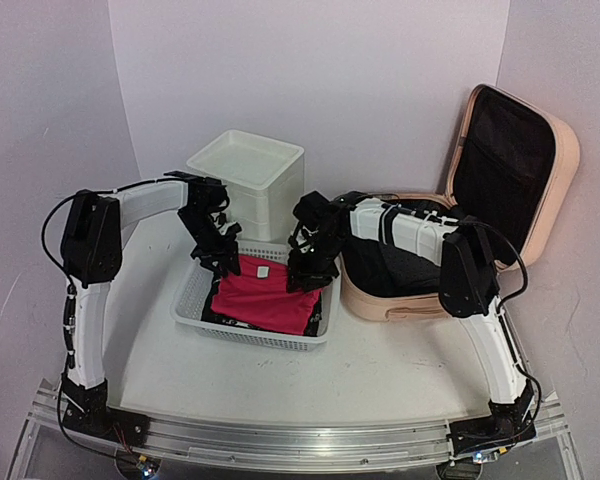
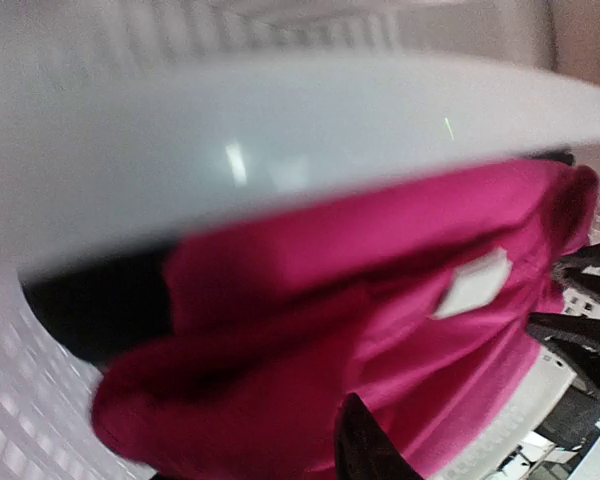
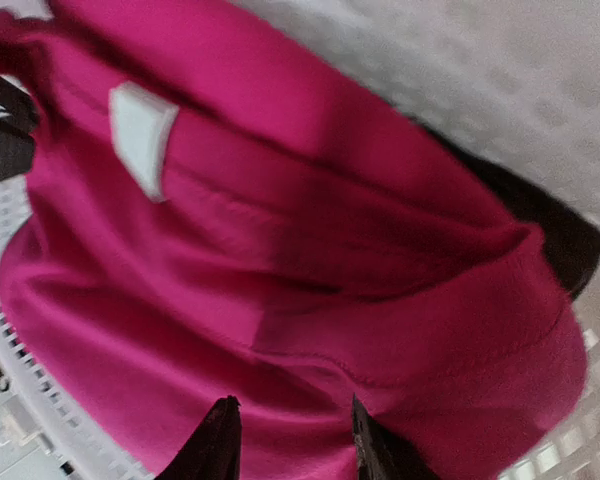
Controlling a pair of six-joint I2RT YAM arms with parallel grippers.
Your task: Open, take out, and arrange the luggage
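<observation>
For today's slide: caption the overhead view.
Left gripper and right gripper above pink garment in white basket; luggage open alongside.

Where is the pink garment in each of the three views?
Top external: pink garment lies in the white mesh basket, centre of picture.
Left wrist: it fills the centre and lower right.
Right wrist: it fills nearly the whole picture.
Shared landmark: its white label.

White left arm (image 1: 85, 325) and right arm (image 1: 497, 340) carry black joints (image 1: 90, 238), cables (image 1: 48, 222), fingers (image 3: 212, 445).
</observation>
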